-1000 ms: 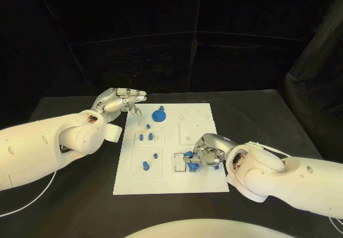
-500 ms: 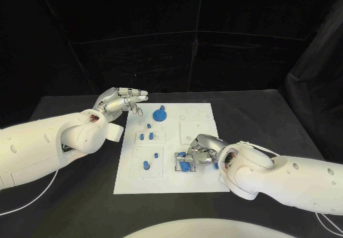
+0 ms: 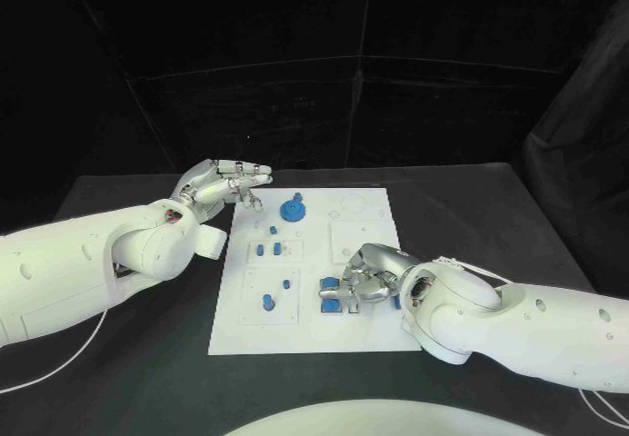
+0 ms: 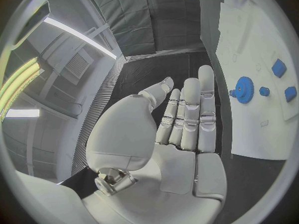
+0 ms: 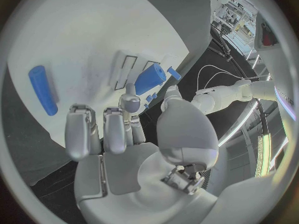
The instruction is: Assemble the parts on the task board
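Black cloth hangs behind my black table (image 3: 131, 204), and the white task board (image 3: 371, 338) lies in the middle of it. On the near part of the board a blue cylindrical part (image 5: 151, 77) lies tilted at a rectangular recess, with my right hand (image 3: 368, 277) low over it. From the right wrist view the thumb and one fingertip seem to touch the part's end while the other fingers (image 5: 79, 131) are bent and apart; I cannot tell whether that is a real pinch or only a nudge.

I judge the main risk to be right there: if the part is not square to the recess and I press, it could jam at an angle or skid out sideways across the smooth board. A blue bar (image 5: 41, 88) lies loose just beside the hand, and a sweeping finger could knock it away.

Farther up the board sit small blue pegs (image 3: 270, 249) and a blue gear (image 3: 293, 213). My left hand (image 3: 225, 185) hovers at the board's far left corner, fingers nearly straight and close together, holding nothing; if it drifted it could bump the gear.
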